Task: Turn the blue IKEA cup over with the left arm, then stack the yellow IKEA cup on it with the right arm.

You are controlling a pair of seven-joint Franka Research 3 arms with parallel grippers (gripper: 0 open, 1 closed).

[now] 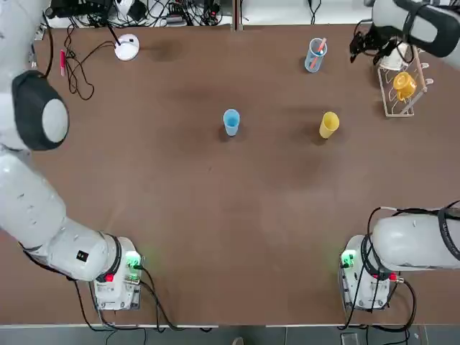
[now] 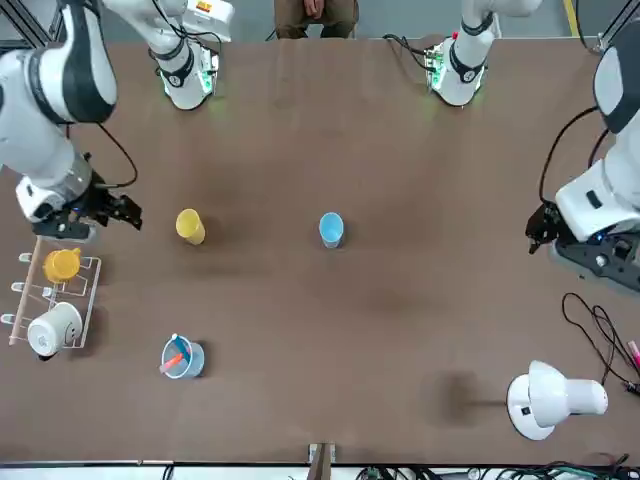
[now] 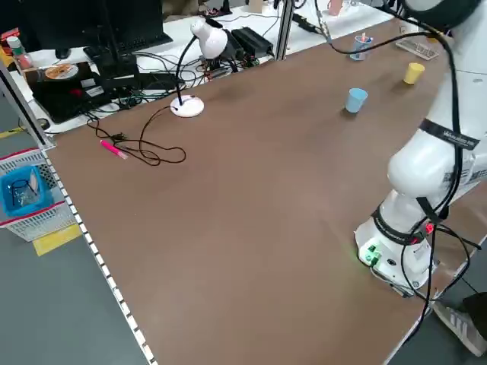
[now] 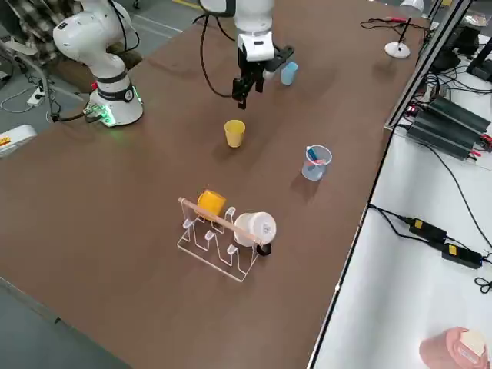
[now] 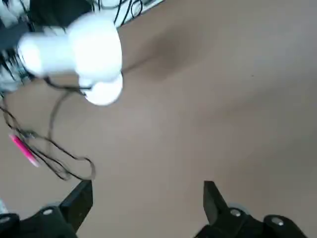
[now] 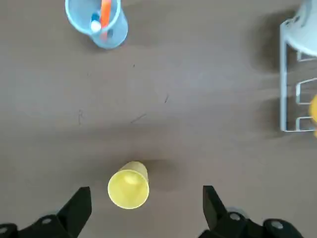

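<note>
Both pairs of my fingers stood apart and empty, so with the blue IKEA cup [image 1: 231,121] seemingly mouth-up mid-worktop beside the yellow IKEA cup [image 1: 328,124], my left gripper [image 2: 541,226] needed to reach it first.

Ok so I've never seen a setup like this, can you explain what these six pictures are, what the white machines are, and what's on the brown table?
These are two white robot arms bolted side by side at a brown table, each ending in a two-finger gripper. One picture looks straight down, one faces the robot from across the table, two look in from the sides, and two come from cameras on the wrists.

Mid-table stand the blue IKEA cup and the yellow IKEA cup, both mouth up and apart. Farther back are a clear blue glass holding sticks, a wire rack with two mugs, and a white desk lamp.

Nothing is held. The left gripper hangs open near the lamp; the right gripper hovers open above the yellow cup.
</note>
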